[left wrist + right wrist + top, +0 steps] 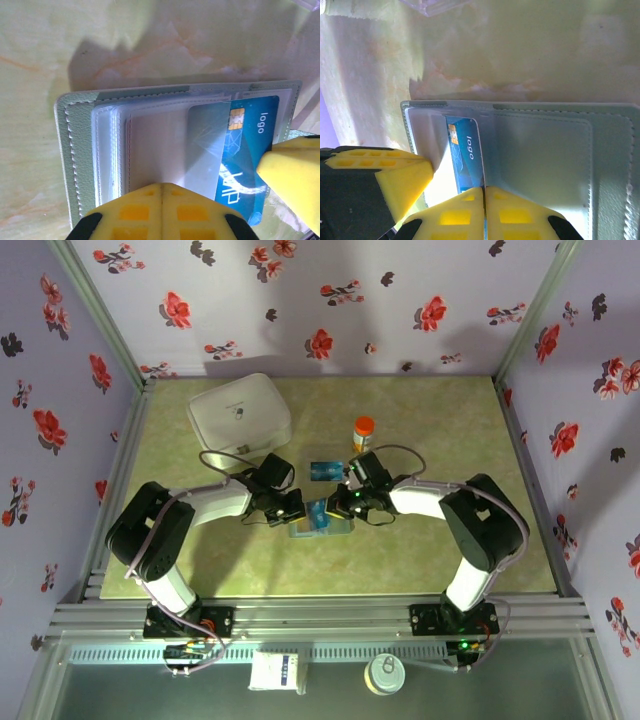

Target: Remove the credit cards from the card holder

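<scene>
The grey-blue card holder [322, 525] lies open on the table between both arms. In the left wrist view a blue credit card [250, 132] with a gold chip sticks halfway out of a clear pocket of the card holder [75, 150]. My right gripper [485, 189] is shut on that blue card [465, 155], whose long edge runs into the seam between the fingers. My left gripper [162, 186] is shut, its tips resting on the holder's clear pocket. In the top view the left gripper [290, 508] and the right gripper [346, 504] flank the holder. Another blue card [327, 470] lies loose behind it.
An orange-capped bottle [363, 432] stands behind the right gripper. A big white lidded case [238, 412] sits at the back left. A corner of a clear plastic box [435, 5] lies just beyond the holder. Flowered walls close in the table on three sides.
</scene>
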### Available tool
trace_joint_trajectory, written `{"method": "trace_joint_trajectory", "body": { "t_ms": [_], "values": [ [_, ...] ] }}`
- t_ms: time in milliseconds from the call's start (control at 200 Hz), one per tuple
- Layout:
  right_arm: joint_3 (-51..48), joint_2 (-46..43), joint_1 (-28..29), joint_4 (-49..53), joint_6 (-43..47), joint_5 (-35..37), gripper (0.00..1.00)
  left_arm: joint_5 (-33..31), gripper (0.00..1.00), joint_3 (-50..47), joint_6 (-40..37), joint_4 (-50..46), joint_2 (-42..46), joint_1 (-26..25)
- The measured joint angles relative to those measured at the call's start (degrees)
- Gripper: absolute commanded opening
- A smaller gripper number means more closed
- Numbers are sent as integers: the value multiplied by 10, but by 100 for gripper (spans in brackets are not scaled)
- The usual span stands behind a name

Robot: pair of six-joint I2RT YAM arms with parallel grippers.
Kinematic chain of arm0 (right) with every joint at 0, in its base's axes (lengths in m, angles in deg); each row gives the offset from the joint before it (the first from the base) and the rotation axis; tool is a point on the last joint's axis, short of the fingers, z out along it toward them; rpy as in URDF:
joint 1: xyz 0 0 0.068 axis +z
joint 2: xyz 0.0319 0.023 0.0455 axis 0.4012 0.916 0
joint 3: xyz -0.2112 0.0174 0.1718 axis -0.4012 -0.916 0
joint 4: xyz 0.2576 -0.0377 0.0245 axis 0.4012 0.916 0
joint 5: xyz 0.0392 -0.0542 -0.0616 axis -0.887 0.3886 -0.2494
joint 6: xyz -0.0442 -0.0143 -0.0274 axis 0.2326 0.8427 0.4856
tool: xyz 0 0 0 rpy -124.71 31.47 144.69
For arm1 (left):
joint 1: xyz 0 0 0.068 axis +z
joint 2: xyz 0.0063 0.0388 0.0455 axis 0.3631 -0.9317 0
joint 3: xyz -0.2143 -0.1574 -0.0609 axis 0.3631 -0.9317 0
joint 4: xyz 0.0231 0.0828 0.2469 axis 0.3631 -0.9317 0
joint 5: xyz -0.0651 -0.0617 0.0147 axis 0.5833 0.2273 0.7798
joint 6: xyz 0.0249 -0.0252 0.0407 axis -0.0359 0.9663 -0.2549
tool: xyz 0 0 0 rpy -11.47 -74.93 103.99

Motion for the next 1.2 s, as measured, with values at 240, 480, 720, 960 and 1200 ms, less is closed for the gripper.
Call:
{"method": "trace_joint_trajectory", "body": {
  "t_ms": [240,480,720,960,1200],
  "values": [
    [2,-27,0,43,18,33,9,0,0,0,0,0,0,0],
    [25,-28,7,87,43,54,10,0,0,0,-2,0,0,0],
    [52,-28,19,125,64,81,10,3,0,0,-2,0,-1,3],
    [56,-28,22,149,73,97,10,5,0,0,-2,0,-1,4],
    [62,-28,27,164,80,110,12,7,0,0,-5,0,-1,4]
  ]
}}
